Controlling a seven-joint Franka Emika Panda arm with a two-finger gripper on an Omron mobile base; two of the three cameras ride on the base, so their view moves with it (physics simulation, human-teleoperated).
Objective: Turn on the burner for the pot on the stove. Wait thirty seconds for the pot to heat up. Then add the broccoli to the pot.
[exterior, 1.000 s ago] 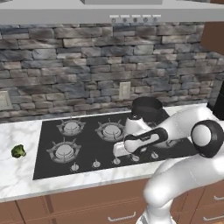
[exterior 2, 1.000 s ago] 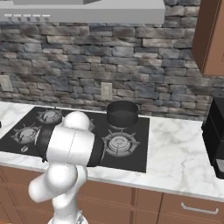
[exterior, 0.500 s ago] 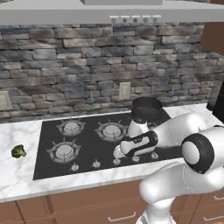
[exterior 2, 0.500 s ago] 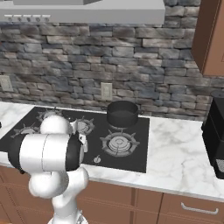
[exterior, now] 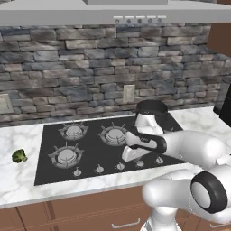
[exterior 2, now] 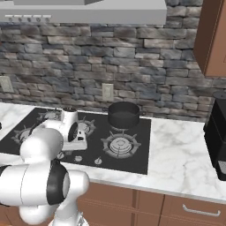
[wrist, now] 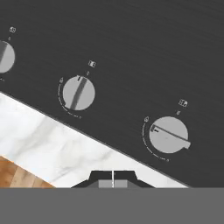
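The black glass stove (exterior: 94,151) carries the dark pot (exterior: 152,108) on its back right burner; the pot (exterior 2: 124,114) looks empty. The green broccoli (exterior: 19,156) lies on the marble counter left of the stove. My gripper (exterior: 127,158) hangs low over the front knob row, just right of the middle knob. In the hand view my gripper (wrist: 113,180) is shut with nothing between its tips, over the counter strip in front of the knobs. One knob (wrist: 78,93) has its bar near upright; the knob (wrist: 169,134) to its right has its bar lying across.
A stone backsplash with an outlet (exterior: 129,94) rises behind the stove, under a range hood (exterior: 135,13). A black appliance (exterior 2: 218,132) stands on the counter at the right. Wooden drawers (exterior 2: 176,207) run below the marble counter edge.
The arm's elbow has swung down and toward the base. The hand has stayed low over the knob row, shifting only slightly. The pot and broccoli have not moved.
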